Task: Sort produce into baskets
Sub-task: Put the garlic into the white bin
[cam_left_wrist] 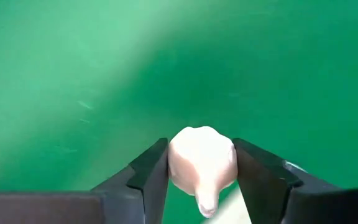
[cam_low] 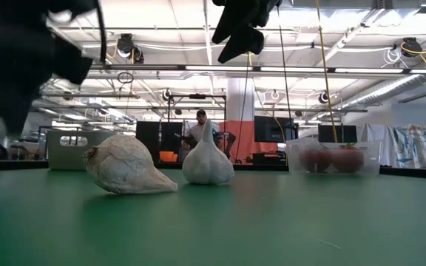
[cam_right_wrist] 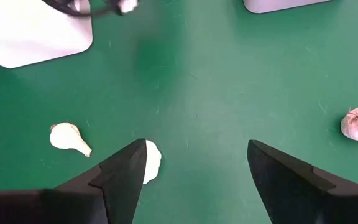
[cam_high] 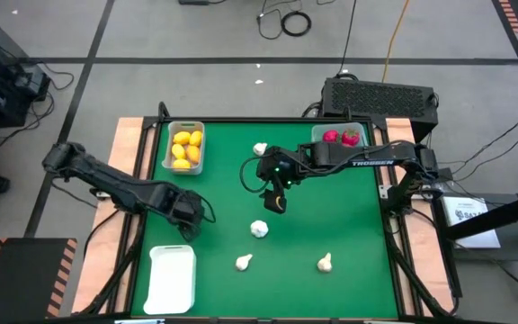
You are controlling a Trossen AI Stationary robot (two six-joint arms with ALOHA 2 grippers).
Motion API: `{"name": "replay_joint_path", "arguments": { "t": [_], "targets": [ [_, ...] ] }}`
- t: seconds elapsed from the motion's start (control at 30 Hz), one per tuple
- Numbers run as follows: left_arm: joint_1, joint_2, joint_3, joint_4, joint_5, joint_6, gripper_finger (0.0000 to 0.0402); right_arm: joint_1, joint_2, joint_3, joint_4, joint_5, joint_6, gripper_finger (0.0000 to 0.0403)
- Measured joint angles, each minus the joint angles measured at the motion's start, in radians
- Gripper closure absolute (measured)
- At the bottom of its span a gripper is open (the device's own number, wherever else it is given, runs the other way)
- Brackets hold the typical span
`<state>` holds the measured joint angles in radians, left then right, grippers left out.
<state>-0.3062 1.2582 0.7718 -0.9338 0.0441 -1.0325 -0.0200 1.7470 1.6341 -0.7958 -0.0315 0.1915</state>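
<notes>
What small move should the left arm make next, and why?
Probably carry its load to the white tray and let go there. The left tool has a garlic bulb between its fingers above the green mat, just beside that tray, which holds nothing. The yellow fruits and red fruits already lie in the other two bins.

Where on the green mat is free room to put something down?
Free: the mat right of the right gripper, between the red-fruit bin and the garlic at the front. Crowded: the middle, around the centre bulb.
</notes>
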Motion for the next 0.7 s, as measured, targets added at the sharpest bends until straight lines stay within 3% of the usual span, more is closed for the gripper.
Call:
{"name": "replay_joint_path", "arguments": {
  "t": [0.33, 0.53, 0.7],
  "targets": [
    [-0.091, -0.101, 0.174, 0.001, 0.113, -0.061, 0.0232, 0.0, 0.0, 0.0, 0.037, 0.0, -0.038, 0.0133],
    [-0.236, -0.088, 0.179, 0.015, 0.235, -0.18, 0.0232, 0.0, 0.0, 0.0, 0.037, 0.0, -0.047, 0.0133],
    [-0.354, -0.072, 0.179, 0.054, 0.262, -0.237, 0.0232, 0.0, 0.0, 0.0, 0.037, 0.0, -0.047, 0.0133]
  ]
}}
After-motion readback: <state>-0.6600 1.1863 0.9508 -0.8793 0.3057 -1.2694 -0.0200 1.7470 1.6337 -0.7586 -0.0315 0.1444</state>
